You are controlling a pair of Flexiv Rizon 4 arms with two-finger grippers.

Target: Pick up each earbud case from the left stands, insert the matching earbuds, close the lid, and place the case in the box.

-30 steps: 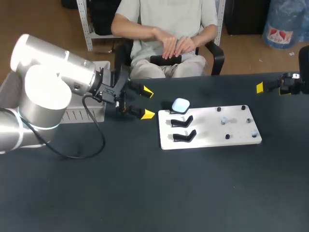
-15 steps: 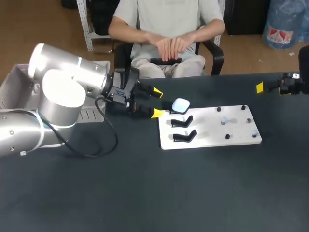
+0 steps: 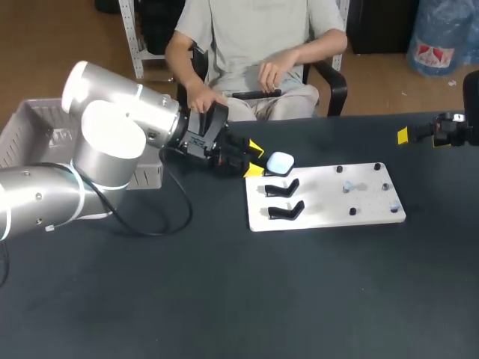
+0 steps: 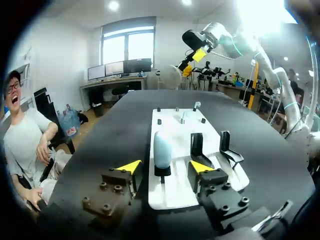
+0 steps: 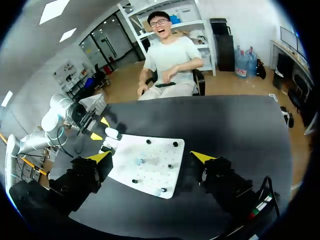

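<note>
A pale blue earbud case (image 3: 280, 162) stands on the farthest of three black stands at the left end of a white board (image 3: 329, 213). The other two stands (image 3: 284, 200) are bare. My left gripper (image 3: 254, 159) is right beside the case, at its left. In the left wrist view the case (image 4: 162, 149) sits just ahead of and between the left gripper's (image 4: 165, 167) spread fingers, with a gap on each side. Small earbuds (image 3: 348, 187) rest on the board's right half. My right gripper (image 5: 151, 156) hangs open and empty near the table's far right edge (image 3: 408, 135), well away from the board (image 5: 145, 170).
A grey slatted box (image 3: 41, 131) stands at the table's far left, behind my left arm. Small black pegs (image 3: 377, 167) dot the board's right half. The dark tabletop (image 3: 239, 299) in front of the board is bare.
My left arm has swung right, bringing its gripper from just left of the board up to the case, and its fingers have drawn closer together. The right arm has not moved.
</note>
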